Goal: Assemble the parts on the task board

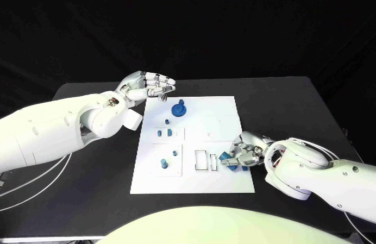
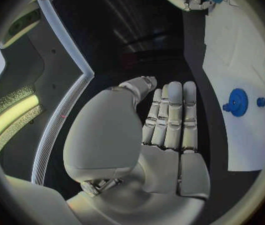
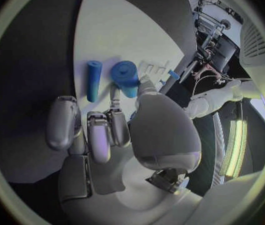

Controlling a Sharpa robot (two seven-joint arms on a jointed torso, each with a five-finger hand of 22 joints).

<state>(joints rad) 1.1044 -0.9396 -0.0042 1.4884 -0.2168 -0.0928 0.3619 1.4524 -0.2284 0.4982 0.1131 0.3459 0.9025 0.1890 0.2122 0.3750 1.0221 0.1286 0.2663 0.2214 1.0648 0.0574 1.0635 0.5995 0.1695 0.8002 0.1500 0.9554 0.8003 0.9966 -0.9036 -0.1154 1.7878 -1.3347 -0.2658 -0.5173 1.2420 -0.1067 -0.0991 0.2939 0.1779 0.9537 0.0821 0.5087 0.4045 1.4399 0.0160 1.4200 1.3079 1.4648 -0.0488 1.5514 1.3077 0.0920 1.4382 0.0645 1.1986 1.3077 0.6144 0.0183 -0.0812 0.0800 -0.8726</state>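
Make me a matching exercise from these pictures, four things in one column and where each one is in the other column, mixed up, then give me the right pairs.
Things:
1. left hand
2. right hand
3. round blue disc
4. task board

Places:
A. on the far part of the board
B. middle of the black table
C. at the board's far left corner, holding nothing
D. at the board's right edge, by blue parts

Pairs: 1-C, 2-D, 3-A, 4-B

A black table stands before a black backdrop of dark cloth.
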